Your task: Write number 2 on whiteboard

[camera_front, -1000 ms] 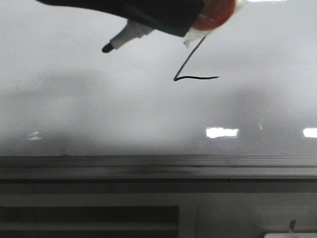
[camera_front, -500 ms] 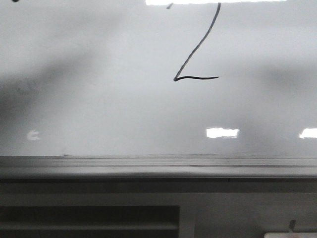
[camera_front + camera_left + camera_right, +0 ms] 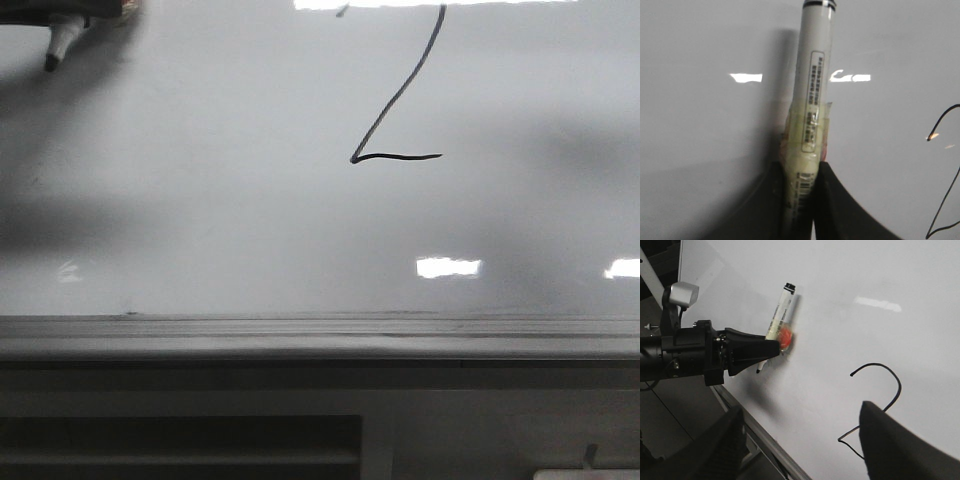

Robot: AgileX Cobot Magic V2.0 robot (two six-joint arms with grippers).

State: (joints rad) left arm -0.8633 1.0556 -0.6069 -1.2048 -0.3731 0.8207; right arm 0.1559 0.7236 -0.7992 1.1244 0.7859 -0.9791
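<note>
Black number 2 [image 3: 398, 100] sits upper-centre on the whiteboard [image 3: 220, 220], long stroke slanting up-right, base horizontal. Left tool [image 3: 799, 200], clamped on a taped marker [image 3: 812, 95], is level (tip off-board). Right tool [image 3: 805, 440] spread.

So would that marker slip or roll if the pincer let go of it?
Probably. The marker looks round and smooth, so it would likely roll. Tape wrapped where the left pincer grips it suggests it slips otherwise. It looks stiff and light.

The whiteboard [image 3: 200, 230] is glossy white-grey with glare spots. The number 2 [image 3: 395, 110] is drawn on it in black, above the grey edge rail [image 3: 320, 340].
</note>
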